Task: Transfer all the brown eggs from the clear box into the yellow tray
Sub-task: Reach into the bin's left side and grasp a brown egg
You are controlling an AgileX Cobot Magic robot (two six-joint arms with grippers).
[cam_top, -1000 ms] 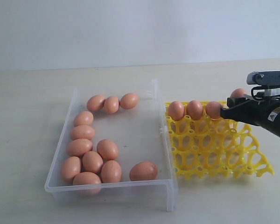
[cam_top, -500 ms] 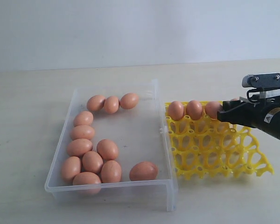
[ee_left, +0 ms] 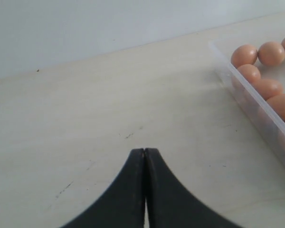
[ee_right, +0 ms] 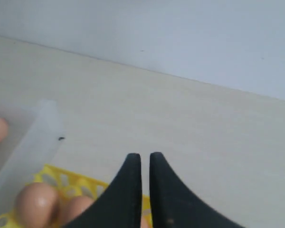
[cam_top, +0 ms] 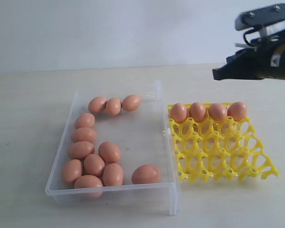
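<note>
Several brown eggs lie in the clear box, along its back and left side. The yellow tray stands right of the box, and a row of brown eggs fills its back cups. My right gripper hangs well above the tray's back row, its jaws nearly together with nothing between them. In the right wrist view the tray and two eggs lie below. My left gripper is shut and empty over bare table beside the box.
The pale table runs all around the box and the tray. A plain white wall stands behind. The box's near right corner flap juts toward the tray.
My right gripper has let go of an egg in the tray's back row, risen well above the tray and closed its jaws. The box and its eggs have not moved.
</note>
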